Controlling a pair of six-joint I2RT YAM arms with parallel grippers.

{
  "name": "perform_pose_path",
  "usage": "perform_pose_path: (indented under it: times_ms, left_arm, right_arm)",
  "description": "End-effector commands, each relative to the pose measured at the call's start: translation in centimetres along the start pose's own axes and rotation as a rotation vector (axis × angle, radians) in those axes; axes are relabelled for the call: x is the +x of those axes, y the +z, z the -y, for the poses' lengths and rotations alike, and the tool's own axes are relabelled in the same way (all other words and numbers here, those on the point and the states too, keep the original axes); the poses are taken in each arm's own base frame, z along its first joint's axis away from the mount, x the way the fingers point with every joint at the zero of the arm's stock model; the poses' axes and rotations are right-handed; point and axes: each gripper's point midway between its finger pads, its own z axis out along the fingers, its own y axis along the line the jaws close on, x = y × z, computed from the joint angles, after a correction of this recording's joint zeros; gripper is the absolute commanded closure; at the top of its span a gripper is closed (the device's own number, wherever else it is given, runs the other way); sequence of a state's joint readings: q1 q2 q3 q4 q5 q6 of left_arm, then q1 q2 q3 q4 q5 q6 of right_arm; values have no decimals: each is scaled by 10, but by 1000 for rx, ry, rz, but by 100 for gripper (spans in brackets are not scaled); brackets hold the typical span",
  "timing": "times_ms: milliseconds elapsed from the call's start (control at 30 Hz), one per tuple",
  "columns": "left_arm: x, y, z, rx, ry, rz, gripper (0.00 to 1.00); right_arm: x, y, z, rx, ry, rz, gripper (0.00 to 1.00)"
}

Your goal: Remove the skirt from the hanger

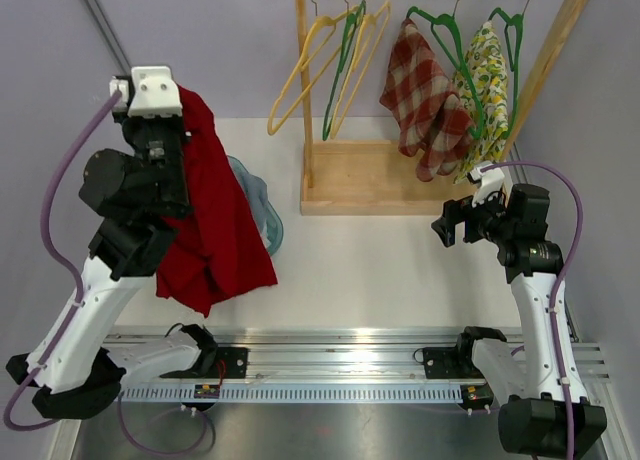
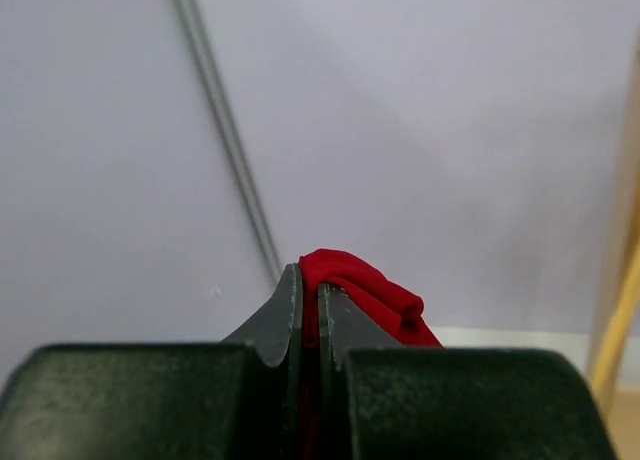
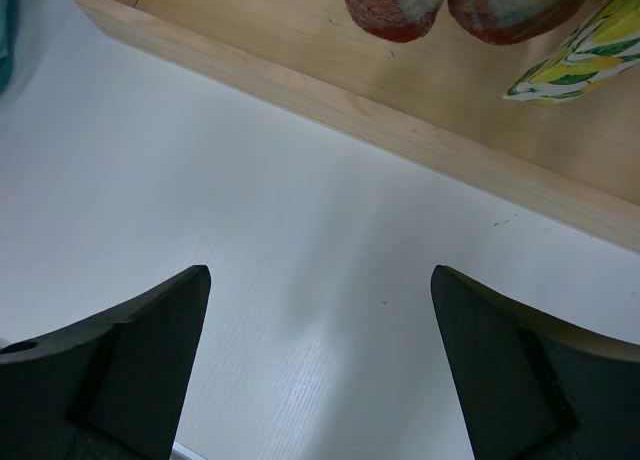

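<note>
Where I work: white table (image 1: 380, 270) under my right gripper (image 3: 320, 280), lilac wall (image 2: 420, 130) beyond my left gripper (image 2: 310, 280).
Skirt (image 1: 215, 230): red, crumpled, draping below left gripper.
Left gripper: clamped on skirt.
Right gripper: spread, empty.

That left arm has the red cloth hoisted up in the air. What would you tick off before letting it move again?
1. Left gripper shut firmly on the red skirt: ok, the fabric is pinched between its fingers.
2. No hanger left in the skirt: ok, none shows in the top view.
3. Skirt apart from the wooden rack: ok, there is a gap between them.
4. Skirt hem free of the blue cloth on the table: cannot tell, since they overlap in the top view.
5. Right gripper open, empty and out of the way: ok, it is over bare table near the rack's base.
</note>
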State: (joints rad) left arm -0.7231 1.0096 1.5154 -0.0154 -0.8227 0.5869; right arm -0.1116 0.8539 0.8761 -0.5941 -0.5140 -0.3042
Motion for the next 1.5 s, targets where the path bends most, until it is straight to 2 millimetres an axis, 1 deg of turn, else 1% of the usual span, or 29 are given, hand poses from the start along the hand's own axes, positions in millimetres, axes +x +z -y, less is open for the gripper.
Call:
perform_pose_path:
  times_ms: [0,67,100,167,200,233,300,367,433,533,600,633,667,767,800,867,900,967,1000,1033,1100,1133,1200,1233,1300,1333,1367,1433,1467]
  left_arm:
    - [-54,16,-56,-177,-121,144,100]
    - [-63,24,-65,-213,-131,169,100]
    - [-73,27,-75,-242,-155,190,100]
    - [-74,42,-80,-287,-135,197,100]
    - [-76,46,-84,-305,-145,208,100]
    - [-81,55,-94,-347,-141,219,100]
    - [-88,64,-100,-365,-159,240,100]
    - [-87,77,-101,-363,-132,226,100]
    - [-76,84,-94,-346,-115,198,100]
    - [-30,91,-70,-286,-107,115,100]
    - [21,94,-43,-215,-112,16,100]
    - [38,93,-36,-196,-121,-17,100]
    - [76,91,-19,-157,-100,-92,100]
    - [132,82,4,-109,-149,-203,100]
    - [162,72,14,-93,-177,-266,100]
    - [193,60,26,-57,-192,-332,100]
    - [225,47,36,-51,-234,-394,100]
    - [253,34,49,-24,-291,-460,100]
    - [285,21,55,-14,-288,-533,100]
    - [298,15,64,23,-318,-571,100]
    - [329,1,75,27,-393,-656,100]
    - [357,-14,86,49,-426,-738,100]
    - [378,-24,96,33,-535,-795,100]
    - [401,-38,102,25,-543,-852,100]
    - [417,-44,104,-21,-579,-889,100]
    - [427,-47,100,-63,-567,-909,100]
    - [444,-53,99,-97,-543,-960,99]
    - [463,-60,94,-150,-501,-1013,98]
    - [479,-66,92,-173,-487,-1055,99]
  right_arm:
    - [-8,1,7,22,4,34,1]
    - [-8,2,7,19,4,32,0]
    - [-7,2,7,21,6,29,1]
    - [-7,2,7,21,7,28,0]
    - [-7,3,7,19,7,27,1]
    - [-6,3,7,19,10,25,1]
    - [-7,3,7,15,10,25,0]
    - [-5,4,7,15,11,20,0]
    - [-6,3,8,17,10,22,0]
    - [-7,3,8,20,9,24,0]
    - [-7,2,7,18,6,26,1]
    - [-7,2,7,19,6,27,1]
    - [-7,2,7,19,6,28,1]
    - [-6,2,7,18,7,24,1]
    - [-6,2,7,18,6,25,1]
    - [-6,1,8,21,5,27,0]
    - [-6,1,8,21,7,27,0]
    - [-7,0,8,22,5,31,0]
    - [-8,0,7,20,5,31,1]
    - [-8,0,7,19,3,33,1]
    - [-7,0,7,17,5,31,1]
    - [-7,-1,7,15,5,32,0]
    - [-9,-2,6,17,1,38,1]
    - [-9,-2,6,19,1,39,1]
    - [-10,-4,7,22,0,43,0]
    - [-9,-4,7,21,0,43,1]
    - [-10,-4,6,18,0,46,0]
    - [-11,-5,5,17,-2,49,1]
    - [-11,-5,5,15,-3,51,0]
